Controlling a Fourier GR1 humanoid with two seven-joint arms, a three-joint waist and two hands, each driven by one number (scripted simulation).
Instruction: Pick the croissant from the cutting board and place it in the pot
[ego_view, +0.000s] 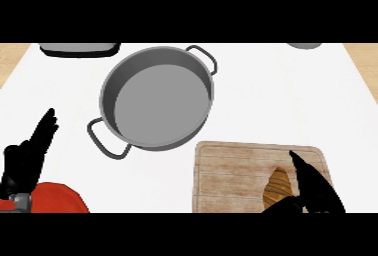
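From the head view I see the croissant (277, 185) lying on the cutting board (229, 172) at the lower right of the white counter (295, 100), toward the board's right side and near its lower edge. My right hand (314, 187) is at the croissant: long fingers stand just to its right and the thumb side comes in under its lower end, so the hand brackets the pastry. I cannot tell whether the fingers are actually closed on it or only touching it.

The pot (159, 97) sits up and to the left of the board, apart from it, a grey two-handled pan showing a bare grey bottom. One handle points to the upper right, the other to the lower left.

My left hand (26, 160) is at the left edge, fingers straight and pointing up, holding nothing. Just below it a red object (63, 199) shows at the lower left.

At the top edge a dark tray-like thing (80, 49) sits at the left, and a small grey object (304, 45) is cut off at the right.
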